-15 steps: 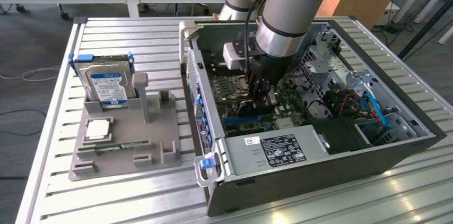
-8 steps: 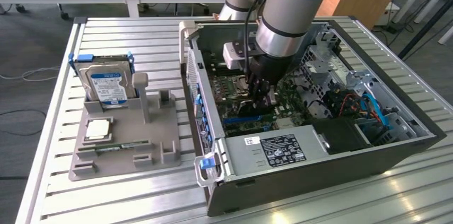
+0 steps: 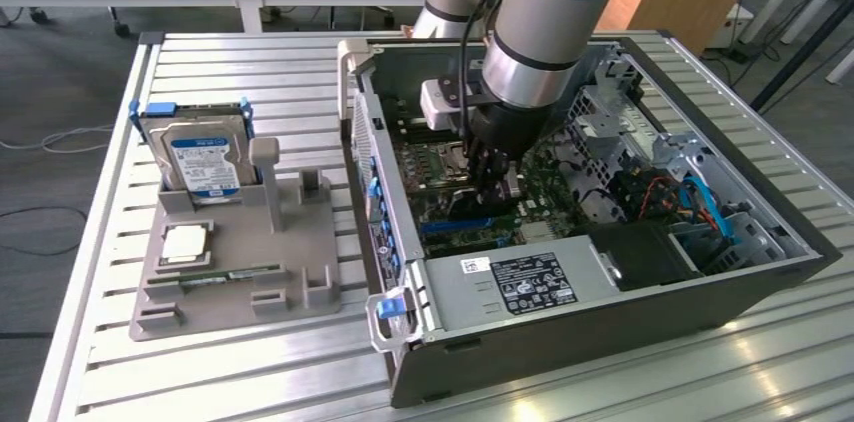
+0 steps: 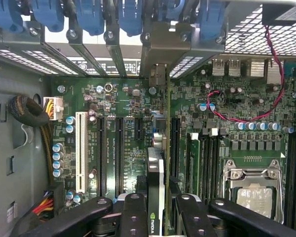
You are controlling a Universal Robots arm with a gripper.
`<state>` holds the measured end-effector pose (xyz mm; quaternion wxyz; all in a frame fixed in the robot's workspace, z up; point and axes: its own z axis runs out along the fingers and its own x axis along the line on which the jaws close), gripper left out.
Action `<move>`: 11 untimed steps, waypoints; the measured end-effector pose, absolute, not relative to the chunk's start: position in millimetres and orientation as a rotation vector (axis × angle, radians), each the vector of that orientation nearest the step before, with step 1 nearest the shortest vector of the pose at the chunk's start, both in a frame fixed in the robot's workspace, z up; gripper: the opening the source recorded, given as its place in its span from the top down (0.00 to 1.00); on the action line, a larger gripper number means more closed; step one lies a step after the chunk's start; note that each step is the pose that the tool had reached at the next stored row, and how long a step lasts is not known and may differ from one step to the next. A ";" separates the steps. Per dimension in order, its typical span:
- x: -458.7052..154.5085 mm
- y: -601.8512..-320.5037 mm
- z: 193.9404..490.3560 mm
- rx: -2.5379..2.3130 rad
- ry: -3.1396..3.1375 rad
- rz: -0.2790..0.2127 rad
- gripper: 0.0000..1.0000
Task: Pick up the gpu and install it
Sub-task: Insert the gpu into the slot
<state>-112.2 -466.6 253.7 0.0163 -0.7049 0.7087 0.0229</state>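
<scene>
Black-fingered pincer [image 3: 495, 192] clamped on thin flat dark gpu card [image 4: 156, 170], held edge-on above green motherboard [image 4: 128, 98] slots, inside open dark-grey metal computer case [image 3: 601, 342], on ribbed aluminium bench [image 3: 240, 382]

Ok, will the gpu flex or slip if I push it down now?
Probably stiff: the gpu is a rigid-looking board standing edge-on in the gripper. It could slip, since the fingers pinch only its smooth flat faces. Likely fragile: a thin card over the motherboard.
</scene>
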 end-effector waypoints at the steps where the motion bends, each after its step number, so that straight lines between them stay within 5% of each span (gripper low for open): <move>1: -112.2 -466.6 253.7 -2.191 2.205 0.071 0.73; 11: -112.2 -466.6 256.0 -2.185 2.210 0.071 0.73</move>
